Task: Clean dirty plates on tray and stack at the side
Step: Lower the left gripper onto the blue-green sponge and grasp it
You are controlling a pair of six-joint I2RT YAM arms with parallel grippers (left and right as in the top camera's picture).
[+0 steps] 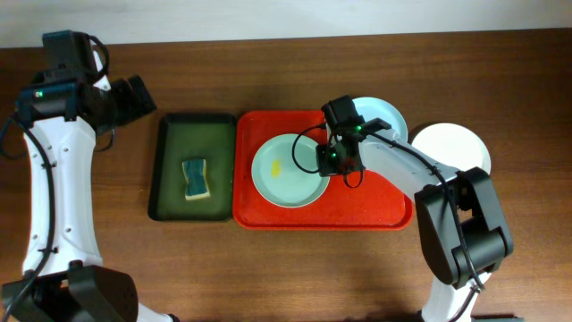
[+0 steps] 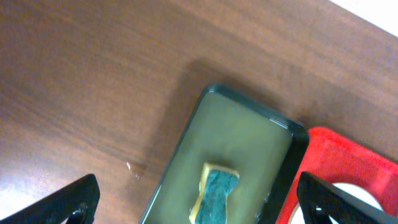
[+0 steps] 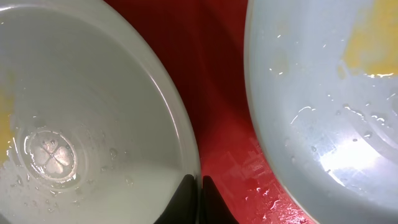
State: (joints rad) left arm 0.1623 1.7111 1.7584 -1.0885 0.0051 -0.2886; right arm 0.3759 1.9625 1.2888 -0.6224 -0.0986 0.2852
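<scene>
step: securing smeared plate (image 1: pixel 290 179) on tray (image 1: pixel 375 204). right end effector (image 3: pixel 199 190) pinched shut on its rim, we judge; left end effector (image 1: pixel 136 97) wide, empty, over surface. next we need sponge (image 1: pixel 196 178) fetched for wiping.

We read no text, label, brand or number anywhere. In the right wrist view, a faint four-lobed shape (image 3: pixel 50 154) sits at seven o'clock inside the pale plate (image 3: pixel 93 81); stamp or glare, we cannot tell.
</scene>
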